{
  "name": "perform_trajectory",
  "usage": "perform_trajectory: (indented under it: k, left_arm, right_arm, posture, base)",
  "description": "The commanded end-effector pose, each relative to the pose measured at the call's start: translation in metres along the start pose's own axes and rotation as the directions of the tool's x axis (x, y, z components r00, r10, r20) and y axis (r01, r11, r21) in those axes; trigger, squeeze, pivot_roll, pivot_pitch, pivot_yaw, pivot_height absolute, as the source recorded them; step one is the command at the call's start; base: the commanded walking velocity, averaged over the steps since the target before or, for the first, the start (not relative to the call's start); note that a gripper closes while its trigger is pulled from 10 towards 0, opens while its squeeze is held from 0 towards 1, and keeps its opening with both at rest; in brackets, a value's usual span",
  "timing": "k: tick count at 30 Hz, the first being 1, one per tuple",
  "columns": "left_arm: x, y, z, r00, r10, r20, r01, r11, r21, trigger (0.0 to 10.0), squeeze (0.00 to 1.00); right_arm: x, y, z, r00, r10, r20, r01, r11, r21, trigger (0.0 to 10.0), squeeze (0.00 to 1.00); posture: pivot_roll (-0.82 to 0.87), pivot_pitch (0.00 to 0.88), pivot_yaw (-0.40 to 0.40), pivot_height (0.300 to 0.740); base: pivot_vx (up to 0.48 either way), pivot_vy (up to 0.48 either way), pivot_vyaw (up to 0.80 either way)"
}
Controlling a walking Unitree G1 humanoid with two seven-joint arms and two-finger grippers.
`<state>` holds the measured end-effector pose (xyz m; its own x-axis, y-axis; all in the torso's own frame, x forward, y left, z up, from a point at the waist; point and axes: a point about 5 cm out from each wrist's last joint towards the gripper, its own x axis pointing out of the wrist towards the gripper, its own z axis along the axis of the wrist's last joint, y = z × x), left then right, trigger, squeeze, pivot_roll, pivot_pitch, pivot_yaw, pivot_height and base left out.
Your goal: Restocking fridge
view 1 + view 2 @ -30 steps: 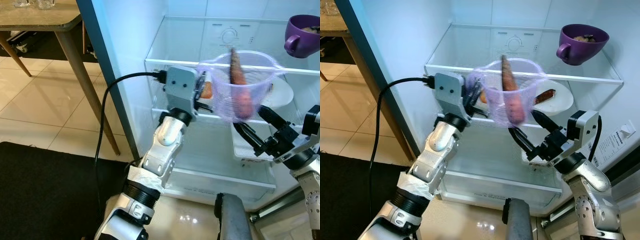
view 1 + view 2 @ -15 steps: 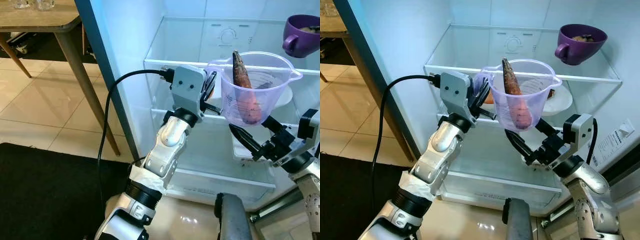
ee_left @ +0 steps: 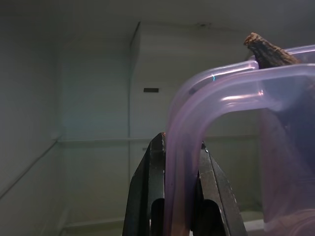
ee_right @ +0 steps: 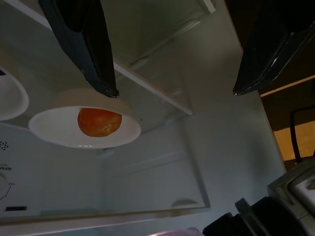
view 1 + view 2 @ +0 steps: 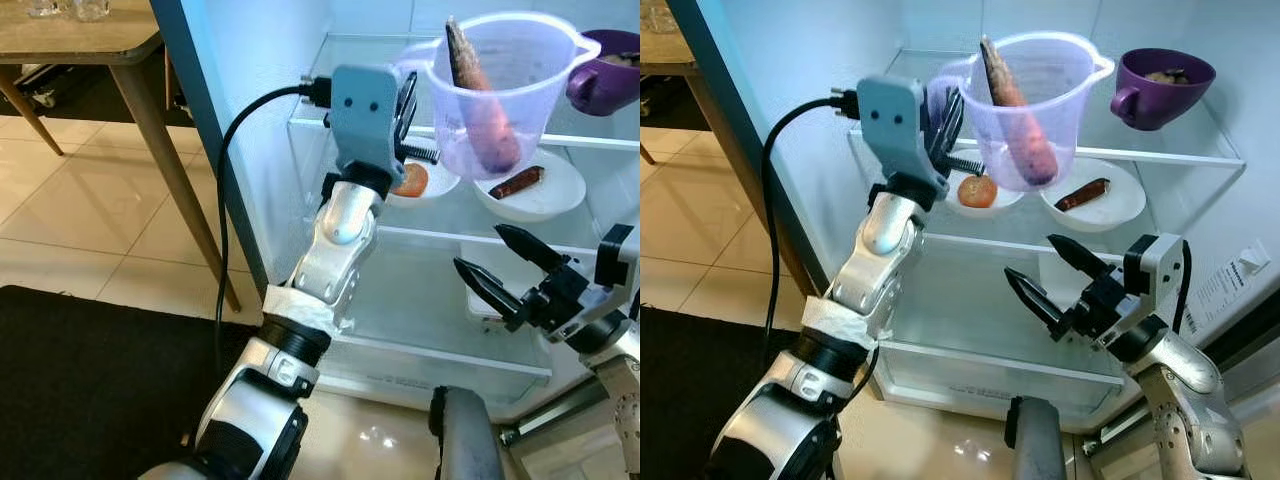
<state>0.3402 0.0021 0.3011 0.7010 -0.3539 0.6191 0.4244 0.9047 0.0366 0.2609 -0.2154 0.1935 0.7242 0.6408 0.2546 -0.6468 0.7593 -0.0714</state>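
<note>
A clear purple measuring jug (image 5: pixel 505 95) with a long brownish-orange root vegetable (image 5: pixel 1015 120) standing in it hangs in front of the fridge's top glass shelf (image 5: pixel 1170 152). My left gripper (image 5: pixel 408 110) is shut on the jug's handle (image 3: pixel 184 128), its black fingers (image 3: pixel 152 182) pinching it from both sides. My right gripper (image 5: pixel 1030 256) is open with nothing in it, lower down in front of the shelf below. In the right wrist view its fingertips (image 4: pixel 101 78) point down from the top of the picture, near a white bowl holding an orange fruit (image 4: pixel 99 122).
A purple cup (image 5: pixel 1160 85) stands at the right of the top shelf. On the middle shelf sit the white bowl with the fruit (image 5: pixel 978 190) and a white plate (image 5: pixel 1110 205) with a brown piece. A wooden table (image 5: pixel 80 40) and a black mat (image 5: pixel 90 380) lie left.
My left arm has lifted the jug from middle-shelf height up to the top shelf. The right gripper stayed low and open, still under the jug.
</note>
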Motion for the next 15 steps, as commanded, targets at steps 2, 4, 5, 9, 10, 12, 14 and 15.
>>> perform_trajectory:
  k: [2,4,5,9,10,12,14,15]
  left_arm:
    - [0.007,-0.031,0.009,0.998,-0.052,0.043,0.055,0.996,-0.077,10.0,0.0]
    - [0.006,-0.032,0.008,0.998,-0.057,0.039,0.06,0.995,-0.079,10.0,0.0]
    - [0.003,-0.034,0.005,0.998,-0.063,0.032,0.065,0.994,-0.082,10.0,0.0]
    - [-0.01,-0.034,-0.008,0.998,-0.068,-0.012,0.067,0.994,-0.081,10.0,0.0]
    - [-0.01,-0.034,-0.008,0.998,-0.068,-0.012,0.067,0.994,-0.081,10.0,0.0]
    - [-0.023,-0.027,-0.019,0.997,-0.06,-0.044,0.057,0.996,-0.07,10.0,0.0]
    - [-0.028,-0.024,-0.021,0.997,-0.055,-0.055,0.052,0.997,-0.064,10.0,0.0]
    - [-0.032,-0.021,-0.025,0.996,-0.05,-0.068,0.046,0.997,-0.057,10.0,0.0]
  right_arm:
    - [-0.002,0.002,0.003,1.0,0.01,-0.006,-0.01,1.0,-0.016,10.0,0.0]
    - [-0.003,0.002,0.002,1.0,0.009,-0.008,-0.009,1.0,-0.017,10.0,0.0]
    - [-0.003,0.002,0.001,1.0,0.004,-0.014,-0.004,1.0,-0.018,10.0,0.0]
    - [-0.004,0.0,-0.002,0.999,-0.004,-0.036,0.003,1.0,-0.02,10.0,0.0]
    - [-0.004,0.0,-0.002,0.999,-0.004,-0.036,0.003,1.0,-0.02,10.0,0.0]
    - [-0.006,0.002,0.0,0.999,0.012,-0.033,-0.013,1.0,-0.017,10.0,0.0]
    - [-0.007,0.002,0.001,0.999,0.017,-0.034,-0.018,1.0,-0.015,10.0,0.0]
    - [-0.008,0.001,0.001,0.999,0.022,-0.042,-0.022,1.0,-0.018,10.0,0.0]
  posture:
    - [-0.04,0.12,0.074,0.369]
    - [-0.04,0.121,0.074,0.369]
    - [-0.04,0.124,0.075,0.369]
    - [-0.03,0.127,0.07,0.369]
    - [-0.03,0.127,0.07,0.369]
    - [-0.02,0.125,0.068,0.369]
    - [-0.02,0.126,0.066,0.369]
    - [-0.02,0.126,0.066,0.369]
  base:
    - [0.0,0.0,0.0]
    - [0.0,0.0,0.0]
    - [0.0,0.0,0.0]
    - [0.0,0.0,0.0]
    - [0.0,0.0,0.0]
    - [0.0,0.0,0.0]
    - [0.0,0.0,0.0]
    - [0.0,0.0,0.0]
